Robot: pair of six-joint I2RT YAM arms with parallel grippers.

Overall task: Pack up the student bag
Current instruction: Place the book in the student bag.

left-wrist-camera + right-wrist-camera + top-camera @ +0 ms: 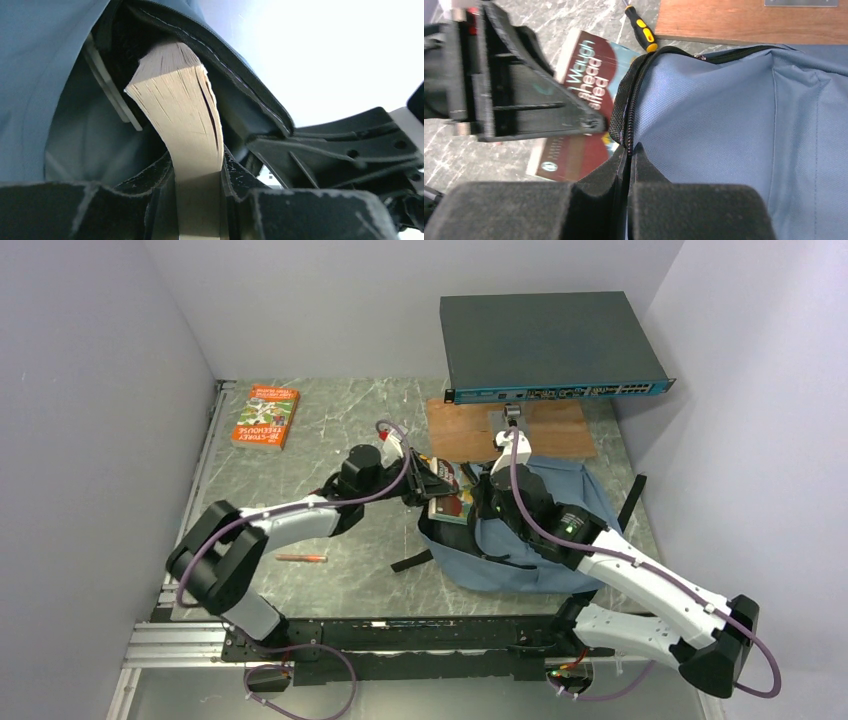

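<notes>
The blue-grey student bag (545,530) lies on the right half of the table, its opening facing left. My left gripper (432,483) is shut on a dark red paperback book (452,502), whose far end pokes into the bag's mouth. In the left wrist view the book's cream page edge (185,105) runs from between my fingers into the dark opening of the bag (45,60). My right gripper (492,490) is shut on the bag's zipper edge (630,120) and holds it up. The red book cover (584,75) shows beside the bag (734,125) in the right wrist view.
An orange book (266,416) lies at the far left. A red pen (301,558) lies near the left arm. A wooden board (510,430) and a dark network switch (548,345) sit at the back. A yellow-black screwdriver (640,25) lies by the board.
</notes>
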